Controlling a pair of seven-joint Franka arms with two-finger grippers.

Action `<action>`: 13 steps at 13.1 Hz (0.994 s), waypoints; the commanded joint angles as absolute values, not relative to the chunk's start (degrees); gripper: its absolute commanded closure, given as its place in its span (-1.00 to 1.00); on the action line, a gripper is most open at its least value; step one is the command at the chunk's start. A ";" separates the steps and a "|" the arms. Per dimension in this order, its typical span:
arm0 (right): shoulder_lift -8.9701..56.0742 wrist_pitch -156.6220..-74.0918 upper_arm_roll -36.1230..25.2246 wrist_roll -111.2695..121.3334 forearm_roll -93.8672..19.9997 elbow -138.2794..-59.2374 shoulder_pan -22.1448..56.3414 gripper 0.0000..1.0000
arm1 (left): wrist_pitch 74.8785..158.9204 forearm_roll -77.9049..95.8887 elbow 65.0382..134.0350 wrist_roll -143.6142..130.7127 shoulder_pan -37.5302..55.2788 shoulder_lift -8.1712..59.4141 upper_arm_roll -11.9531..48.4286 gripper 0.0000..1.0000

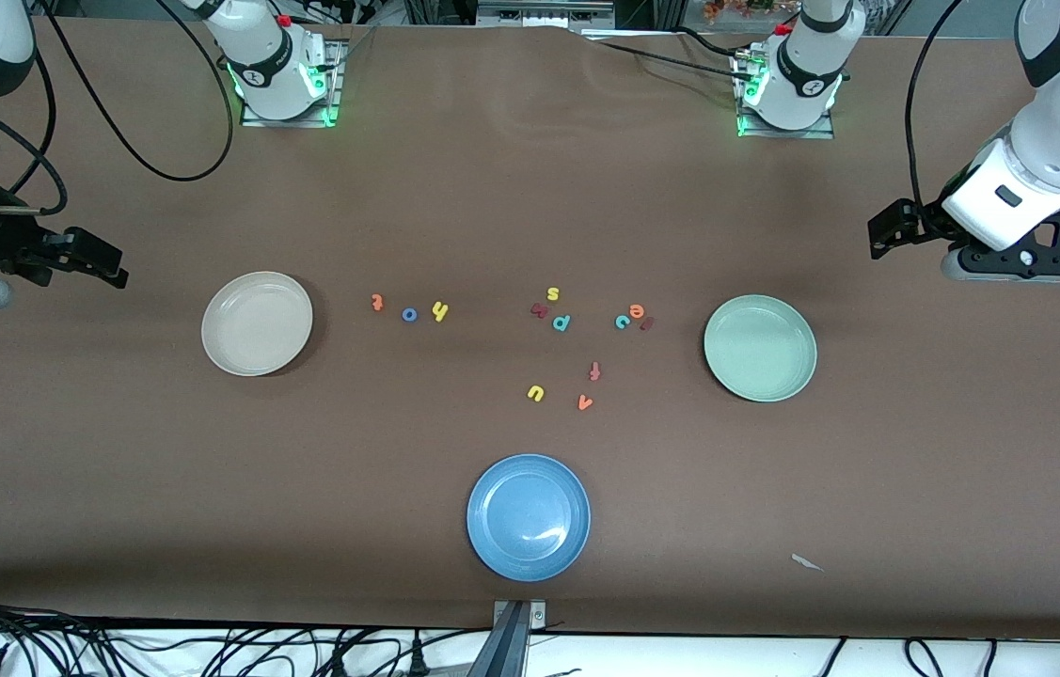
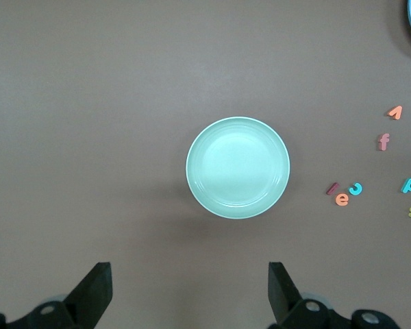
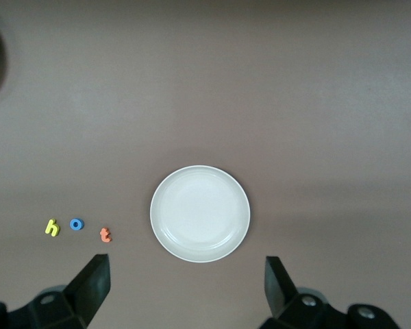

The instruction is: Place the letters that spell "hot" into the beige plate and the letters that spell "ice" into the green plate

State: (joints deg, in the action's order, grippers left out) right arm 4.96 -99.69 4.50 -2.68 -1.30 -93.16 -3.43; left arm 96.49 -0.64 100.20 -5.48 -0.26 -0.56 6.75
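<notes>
The empty beige plate lies toward the right arm's end of the table, and the empty green plate toward the left arm's end. Beside the beige plate, the orange t, blue o and yellow h lie in a row. Beside the green plate, the maroon i, orange e and teal c sit clustered. My left gripper hangs open and holds nothing beside the green plate. My right gripper hangs open and holds nothing beside the beige plate.
A blue plate sits nearest the front camera, mid-table. Other letters lie between the plates: yellow s, a maroon letter, teal p, orange-red f, yellow u and an orange letter. A paper scrap lies near the front edge.
</notes>
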 commanded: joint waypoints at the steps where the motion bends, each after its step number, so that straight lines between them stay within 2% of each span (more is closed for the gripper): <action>1: 4.83 -98.96 4.75 -2.90 -0.35 -92.81 -3.34 -1.00 | 95.80 -0.09 100.11 -4.75 -0.44 -0.88 6.77 -1.00; 13: 4.83 -99.05 4.75 -2.99 -0.35 -92.72 -3.34 -1.00 | 95.80 -0.18 100.02 -5.45 -0.26 -0.62 6.86 -1.00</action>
State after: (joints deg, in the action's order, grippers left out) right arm 4.96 -99.69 4.51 -2.68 -1.30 -93.16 -3.39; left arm 96.41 -0.64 100.20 -5.51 -0.26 -0.43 6.81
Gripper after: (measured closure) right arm 0.000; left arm 0.000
